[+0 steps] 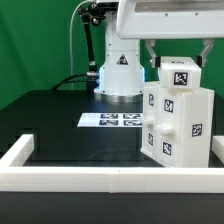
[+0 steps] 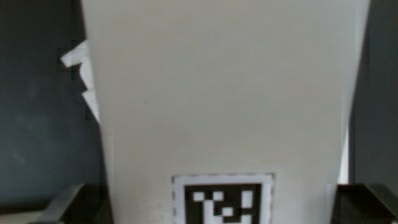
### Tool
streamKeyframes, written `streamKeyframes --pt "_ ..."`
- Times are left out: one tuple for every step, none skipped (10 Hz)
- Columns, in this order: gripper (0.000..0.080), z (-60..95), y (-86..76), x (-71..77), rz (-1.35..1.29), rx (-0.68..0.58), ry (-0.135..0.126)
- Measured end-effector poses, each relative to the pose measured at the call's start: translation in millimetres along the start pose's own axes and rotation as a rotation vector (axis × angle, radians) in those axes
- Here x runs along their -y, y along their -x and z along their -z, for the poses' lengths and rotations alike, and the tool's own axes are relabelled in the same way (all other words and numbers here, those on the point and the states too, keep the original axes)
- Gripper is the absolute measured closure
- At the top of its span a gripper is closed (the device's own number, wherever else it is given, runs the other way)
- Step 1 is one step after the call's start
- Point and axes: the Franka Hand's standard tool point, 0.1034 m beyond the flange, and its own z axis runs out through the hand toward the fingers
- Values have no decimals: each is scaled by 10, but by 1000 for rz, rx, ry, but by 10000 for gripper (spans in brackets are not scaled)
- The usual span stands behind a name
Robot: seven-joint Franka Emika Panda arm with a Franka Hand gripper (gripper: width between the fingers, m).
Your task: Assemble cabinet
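The cabinet (image 1: 176, 125) stands upright at the exterior view's right, a white box of joined pieces with several small black-and-white tags on its front. A white top piece (image 1: 178, 72) with its own tag sits on the cabinet. My gripper (image 1: 178, 58) comes down from above with one finger on each side of this piece. In the wrist view the white piece (image 2: 214, 100) fills the frame, its tag (image 2: 222, 200) near the gripper (image 2: 217, 205). The dark fingertips (image 2: 64, 203) press against its two edges. The cabinet's far side is hidden.
The marker board (image 1: 117, 121) lies flat on the black table in front of the robot base (image 1: 120, 72). A low white border frame (image 1: 70, 173) runs along the table's near and left edges. The cabinet stands close to the frame's right corner.
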Motion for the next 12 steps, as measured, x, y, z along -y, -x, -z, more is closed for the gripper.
streamKeyframes --pt "239 -2 -2 15 -133 -2 -10" --pt "239 -3 -7 19 -223 -5 -15" --pt "239 -1 -9 31 -342 1 -31" --pt "239 -1 -6 41 -480 7 -38" --pt "239 -1 -2 53 -602 11 -39" --pt "239 -5 10 81 -762 18 -46" --pt "239 -9 14 102 -921 23 -53" --pt "239 -12 19 114 -935 24 -53" --pt "239 -17 33 145 -1065 35 -57" --pt "239 -21 37 168 -1161 36 -62" --pt "239 -23 42 182 -1246 47 -67" --pt "239 -24 45 190 -1310 54 -69"
